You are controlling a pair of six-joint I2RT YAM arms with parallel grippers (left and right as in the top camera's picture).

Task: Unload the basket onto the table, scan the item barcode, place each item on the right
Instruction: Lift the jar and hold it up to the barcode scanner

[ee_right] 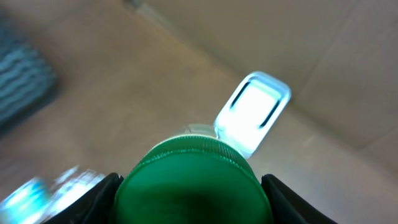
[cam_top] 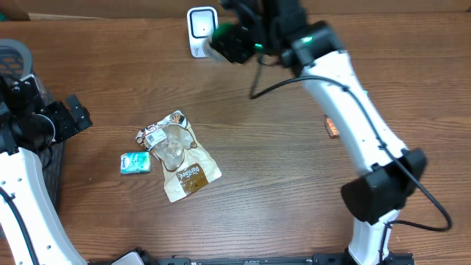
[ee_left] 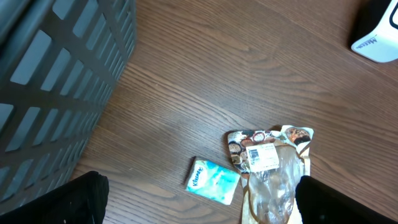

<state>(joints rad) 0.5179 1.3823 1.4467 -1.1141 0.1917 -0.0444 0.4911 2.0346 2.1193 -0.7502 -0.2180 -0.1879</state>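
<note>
My right gripper [cam_top: 234, 43] hangs at the back of the table, shut on a round green-topped item [ee_right: 193, 180] that fills the gap between its fingers [ee_right: 99, 196]. The item [cam_top: 227, 41] sits just right of the white barcode scanner [cam_top: 200, 29], whose bright window [ee_right: 254, 111] shows right behind it in the right wrist view. No barcode shows on the item. My left gripper [cam_top: 73, 114] stays open and empty at the left side, above the table [ee_left: 202, 208].
A clear snack bag [cam_top: 180, 154] and a teal tissue pack [cam_top: 135, 163] lie left of centre; both also show under the left wrist, the bag [ee_left: 273, 171] and the pack [ee_left: 212, 180]. A grey slatted basket [ee_left: 56, 74] stands far left. A small brown item [cam_top: 331, 127] lies right.
</note>
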